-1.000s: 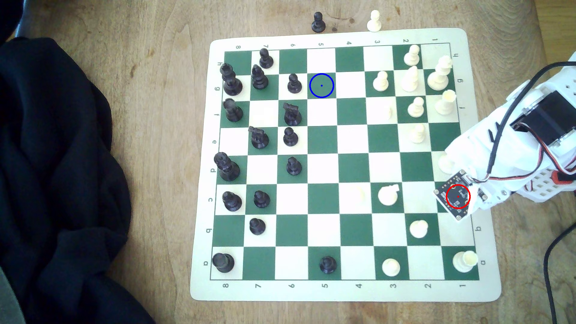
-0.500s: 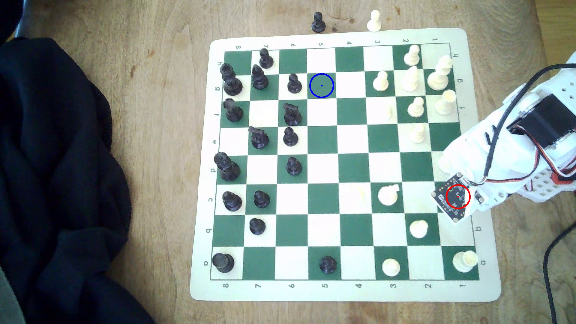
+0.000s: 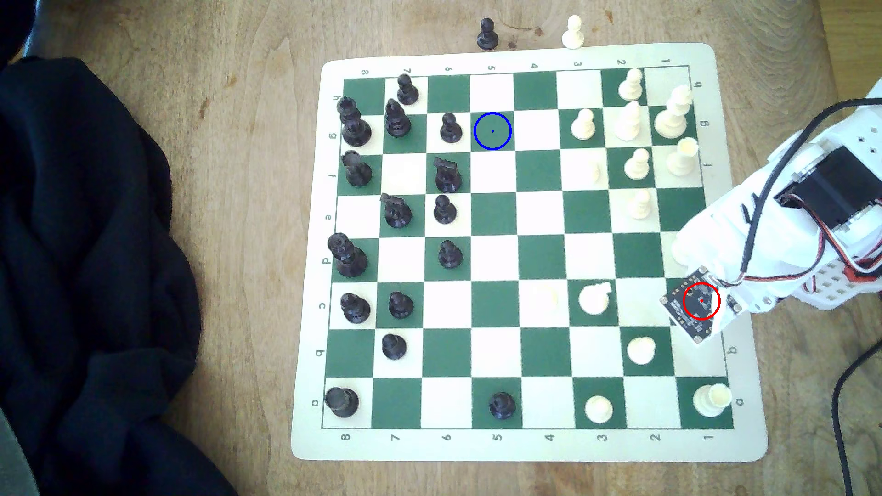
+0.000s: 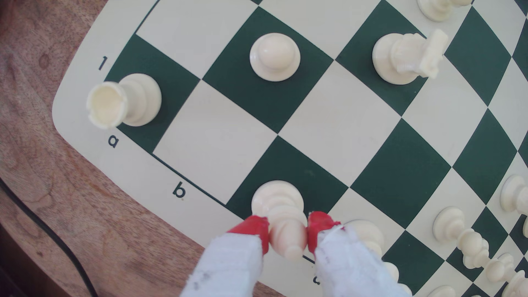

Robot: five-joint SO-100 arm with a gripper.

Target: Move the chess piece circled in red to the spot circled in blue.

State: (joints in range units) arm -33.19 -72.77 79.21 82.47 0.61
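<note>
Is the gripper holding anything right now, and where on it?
Yes: the gripper pinches the cream chess piece by its upper stem, below the tip; its base sits on the green square.

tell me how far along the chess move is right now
Approach looks done: the tool has its red tips on both sides of the cream chess piece, apparently gripping it. The piece's base looks still on its green square. Left: lift, carry and set it on the blue-ringed square, which is free.

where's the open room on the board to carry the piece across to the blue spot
The middle files 4 and 5 are mostly bare, between the black pieces on the exterior view's left and the white pieces on its right. The blue spot is free; a black pawn stands beside it. The claw grips the bishop.
</note>
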